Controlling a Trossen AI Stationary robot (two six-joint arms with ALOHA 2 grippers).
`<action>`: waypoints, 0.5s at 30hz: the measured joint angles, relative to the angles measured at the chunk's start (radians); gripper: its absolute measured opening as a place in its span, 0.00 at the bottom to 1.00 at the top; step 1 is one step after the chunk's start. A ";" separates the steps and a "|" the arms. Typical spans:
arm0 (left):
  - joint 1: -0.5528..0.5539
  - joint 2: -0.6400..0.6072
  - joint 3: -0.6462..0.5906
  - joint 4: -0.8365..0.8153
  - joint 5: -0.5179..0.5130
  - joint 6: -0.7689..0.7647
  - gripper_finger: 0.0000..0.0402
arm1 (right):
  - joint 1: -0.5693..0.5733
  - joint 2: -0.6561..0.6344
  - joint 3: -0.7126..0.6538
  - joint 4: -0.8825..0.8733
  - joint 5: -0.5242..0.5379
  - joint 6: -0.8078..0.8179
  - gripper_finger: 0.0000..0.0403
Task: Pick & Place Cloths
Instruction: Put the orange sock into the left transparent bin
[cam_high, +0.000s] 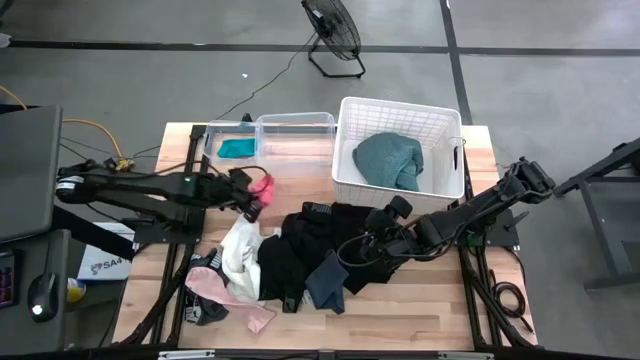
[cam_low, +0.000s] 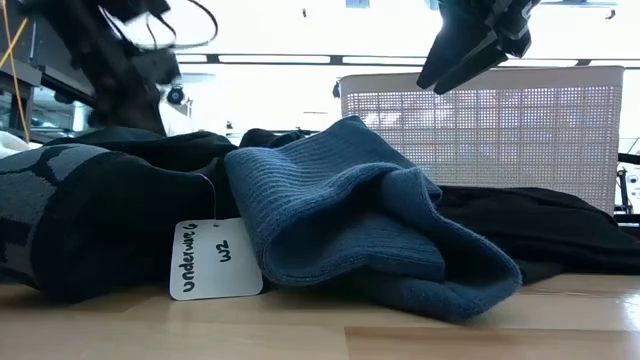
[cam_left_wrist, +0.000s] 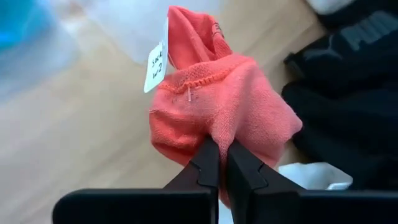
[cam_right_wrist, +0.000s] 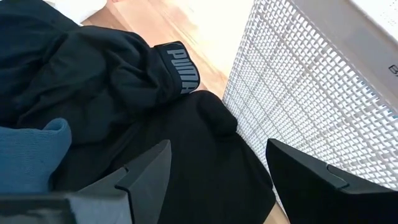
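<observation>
Left wrist view: your left gripper (cam_left_wrist: 222, 163) has its fingers pinched tight on the tagged pink cloth (cam_left_wrist: 224, 99).
Pink cloth: raised near the clear bins (cam_high: 270, 132), beside the pile.
Cloth pile (cam_high: 300, 255): black, white and navy, mid-table (cam_high: 420, 310).
Right gripper (cam_right_wrist: 217, 168): your fingers part open, empty, over black fabric beside the white basket (cam_right_wrist: 311, 87).
</observation>
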 joint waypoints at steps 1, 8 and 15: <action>-0.009 -0.023 0.022 -0.053 -0.029 -0.012 0.00 | 0.000 0.000 0.000 0.000 0.000 0.001 0.63; -0.072 -0.115 0.154 -0.308 -0.236 -0.087 0.00 | 0.000 0.000 0.000 0.000 0.000 0.003 0.63; -0.010 -0.103 0.185 -0.371 -0.478 -0.125 0.00 | 0.000 0.000 0.000 0.006 0.004 0.003 0.63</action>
